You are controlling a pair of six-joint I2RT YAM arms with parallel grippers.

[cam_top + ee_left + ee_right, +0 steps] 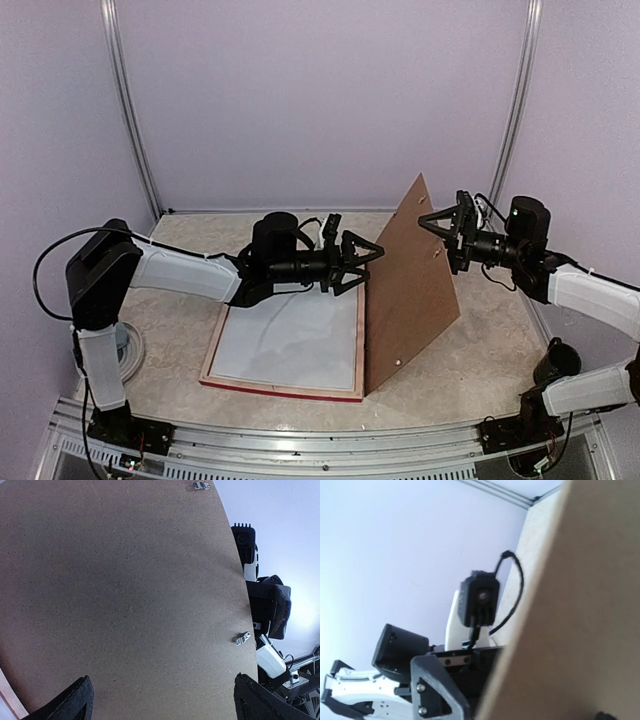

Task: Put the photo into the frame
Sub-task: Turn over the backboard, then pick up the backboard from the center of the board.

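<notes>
The frame (285,384) lies flat on the table, red front edge toward me, pale wood sides up. A plain white sheet (290,340) lies inside it; no print shows, and I cannot tell whether it is the photo. The brown backing panel (410,285) stands tilted on its edge at the frame's right side. My left gripper (357,262) is open, facing the panel's left face, which fills the left wrist view (125,595) between the fingertips (77,702). My right gripper (447,238) is open at the panel's upper right edge (580,610); one finger (435,690) shows.
Small metal clips (243,638) sit on the panel's face. A black cup-like object (558,358) stands at the right by the right arm. A grey round object (128,350) lies at the left by the left arm's base. Walls close in the table on three sides.
</notes>
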